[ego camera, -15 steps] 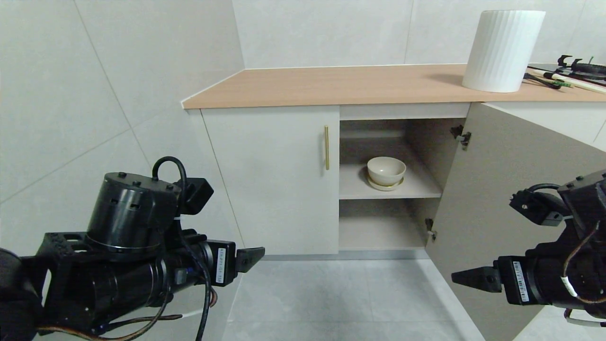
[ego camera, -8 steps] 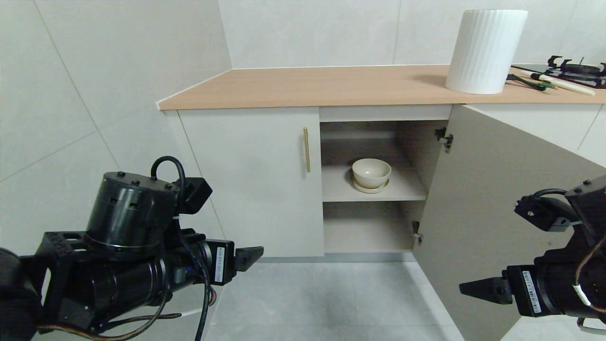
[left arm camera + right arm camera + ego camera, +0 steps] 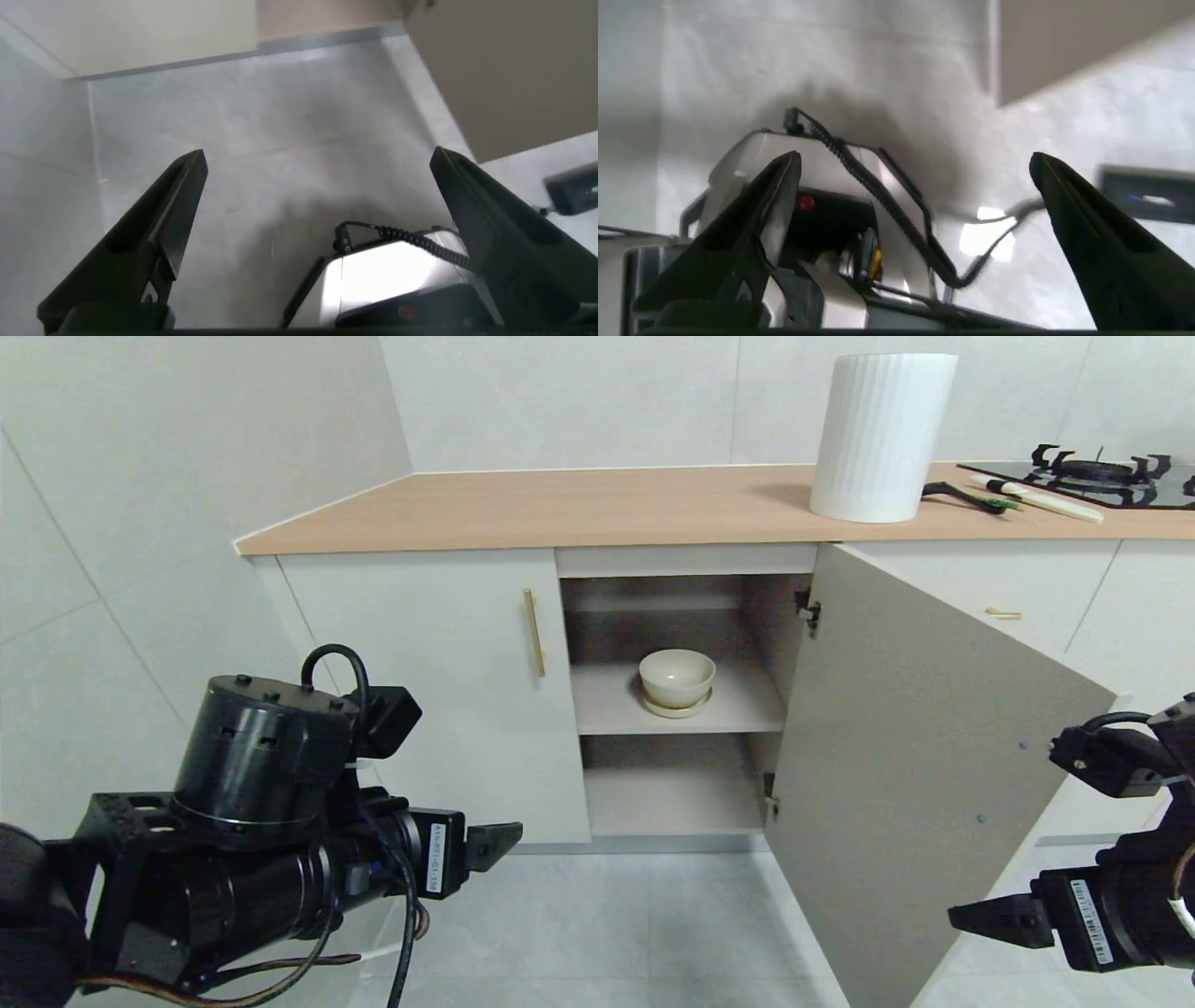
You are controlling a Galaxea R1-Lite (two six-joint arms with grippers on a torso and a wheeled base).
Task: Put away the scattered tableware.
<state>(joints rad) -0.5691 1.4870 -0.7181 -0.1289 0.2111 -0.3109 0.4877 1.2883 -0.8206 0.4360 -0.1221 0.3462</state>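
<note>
A cream bowl (image 3: 677, 675) sits on a small plate (image 3: 674, 708) on the upper shelf of the open cabinet (image 3: 672, 709). Both arms are held low over the floor, well short of the cabinet. My left gripper (image 3: 499, 840) is in front of the closed left door. In the left wrist view the left gripper (image 3: 318, 168) is open with floor tiles and part of a silver machine visible between its fingers. My right gripper (image 3: 976, 919) is by the lower edge of the open door (image 3: 915, 747). The right wrist view has the right gripper (image 3: 915, 168) open and holding nothing.
A tall white ribbed container (image 3: 882, 434) stands on the wooden countertop (image 3: 560, 509), with utensils (image 3: 1027, 499) and a stove burner (image 3: 1097, 467) further right. The open door juts out toward my right arm. A tiled wall closes off the left; bare floor (image 3: 653, 915) lies ahead.
I have moved to the right, so the cabinet and countertop now sit further left in the picture. My right gripper has dropped lower and further right in the view; the left arm looks unchanged.
</note>
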